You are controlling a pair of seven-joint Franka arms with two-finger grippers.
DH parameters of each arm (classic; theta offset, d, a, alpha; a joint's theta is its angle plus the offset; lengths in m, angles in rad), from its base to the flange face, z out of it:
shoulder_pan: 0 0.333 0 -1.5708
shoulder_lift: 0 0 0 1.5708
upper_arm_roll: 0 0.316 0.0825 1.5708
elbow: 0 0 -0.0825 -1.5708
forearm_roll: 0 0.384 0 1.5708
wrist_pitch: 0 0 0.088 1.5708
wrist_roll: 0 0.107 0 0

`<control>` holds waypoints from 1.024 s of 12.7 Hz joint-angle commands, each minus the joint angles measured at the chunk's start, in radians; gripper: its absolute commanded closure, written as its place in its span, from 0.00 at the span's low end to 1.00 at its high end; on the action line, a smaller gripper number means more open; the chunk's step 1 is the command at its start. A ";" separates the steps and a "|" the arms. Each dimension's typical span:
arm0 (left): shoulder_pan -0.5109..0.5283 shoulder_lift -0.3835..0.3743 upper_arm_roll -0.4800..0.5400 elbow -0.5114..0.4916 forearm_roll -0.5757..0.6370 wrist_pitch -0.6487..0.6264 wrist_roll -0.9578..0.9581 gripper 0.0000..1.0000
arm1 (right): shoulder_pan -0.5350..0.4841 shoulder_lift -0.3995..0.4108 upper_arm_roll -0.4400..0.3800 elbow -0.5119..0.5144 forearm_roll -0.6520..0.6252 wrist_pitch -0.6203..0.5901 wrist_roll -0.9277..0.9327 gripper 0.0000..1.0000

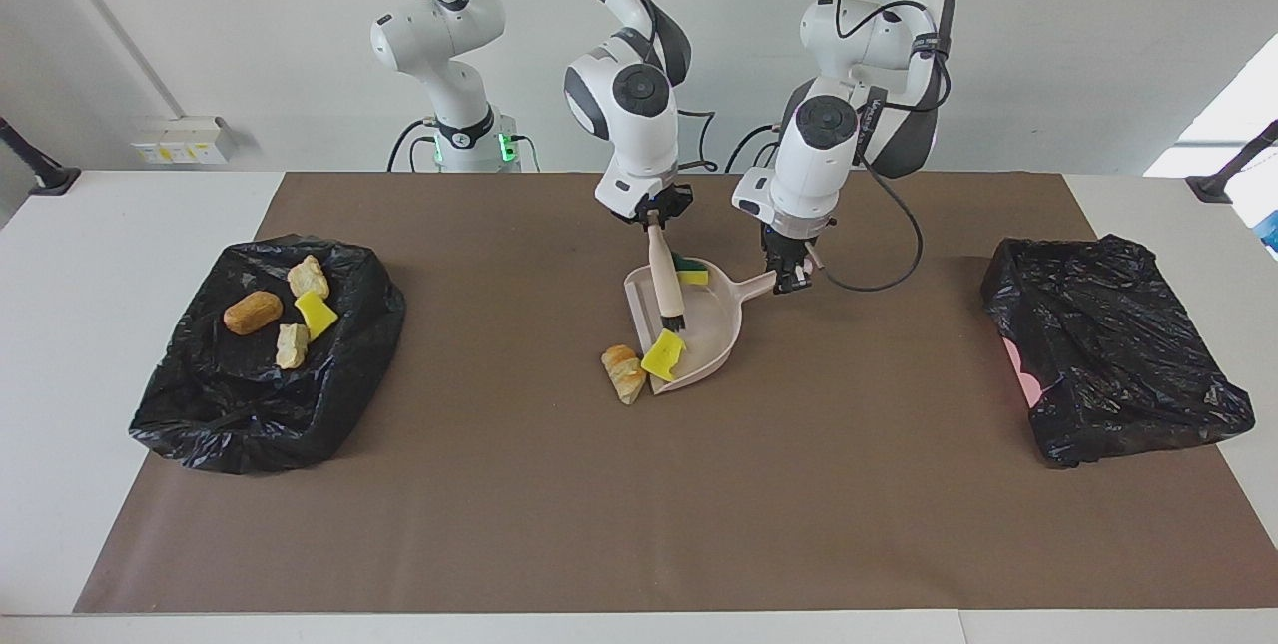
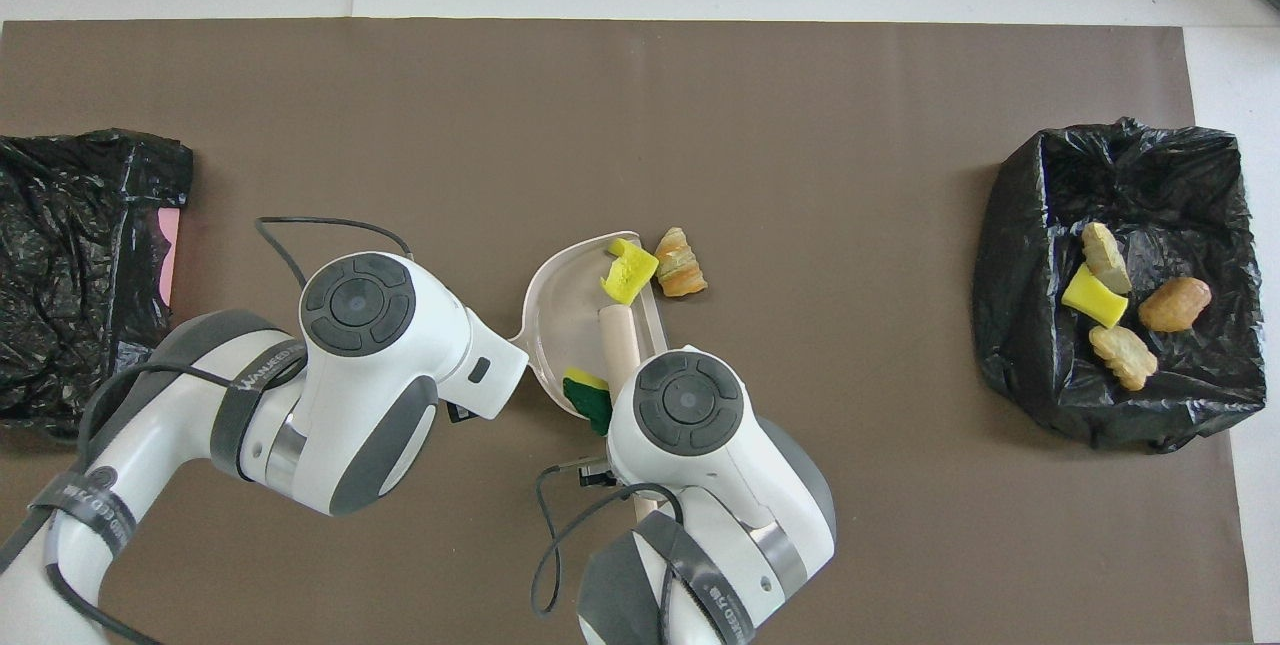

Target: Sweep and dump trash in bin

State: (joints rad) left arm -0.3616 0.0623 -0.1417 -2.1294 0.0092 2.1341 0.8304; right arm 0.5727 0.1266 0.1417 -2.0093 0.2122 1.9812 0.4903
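Observation:
A beige dustpan [image 1: 714,324] [image 2: 560,310] lies mid-table, and my left gripper [image 1: 791,280] is shut on its handle. My right gripper [image 1: 654,215] is shut on the beige brush [image 1: 664,280] [image 2: 620,340], whose dark bristles rest inside the pan. Of the trash, a yellow sponge chunk [image 1: 662,354] [image 2: 628,270] sits at the pan's open lip. A green-and-yellow sponge [image 1: 689,270] [image 2: 588,400] lies at the pan's back wall. A golden pastry [image 1: 624,374] [image 2: 680,262] lies on the mat just outside the lip. The black-lined bin [image 1: 200,424] [image 2: 1020,225] at the right arm's end holds several pieces.
A second black bag [image 1: 1113,344] [image 2: 80,255] with a bit of pink showing sits at the left arm's end. The brown mat [image 1: 639,504] covers the table. In the overhead view both wrists hide the fingers.

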 commanded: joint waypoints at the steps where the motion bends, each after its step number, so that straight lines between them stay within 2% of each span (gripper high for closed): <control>1: -0.014 -0.032 0.011 -0.037 0.002 0.029 -0.077 1.00 | -0.068 -0.016 -0.010 0.086 -0.011 -0.158 -0.027 1.00; 3: -0.014 -0.032 0.010 -0.037 0.000 0.027 -0.118 1.00 | -0.090 -0.044 -0.010 0.084 -0.144 -0.241 -0.024 1.00; 4: -0.014 -0.032 0.010 -0.037 0.000 0.027 -0.143 1.00 | -0.118 -0.041 -0.008 0.084 -0.199 -0.237 -0.027 1.00; 6: -0.014 -0.032 0.010 -0.037 0.000 0.026 -0.151 1.00 | -0.189 -0.015 -0.007 0.083 -0.235 -0.147 -0.070 1.00; 8: -0.014 -0.032 0.010 -0.037 0.000 0.026 -0.152 1.00 | -0.293 0.049 -0.005 0.104 -0.293 -0.069 -0.168 1.00; 10: -0.011 -0.032 0.010 -0.038 -0.001 0.027 -0.154 1.00 | -0.294 0.111 -0.002 0.135 -0.297 -0.050 -0.235 1.00; 13: -0.010 -0.032 0.010 -0.038 -0.005 0.027 -0.171 1.00 | -0.219 0.172 0.002 0.132 -0.274 0.014 -0.249 1.00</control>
State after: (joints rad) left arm -0.3620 0.0620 -0.1425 -2.1306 0.0075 2.1347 0.6838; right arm 0.3165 0.2673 0.1345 -1.9057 -0.0664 1.9866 0.2583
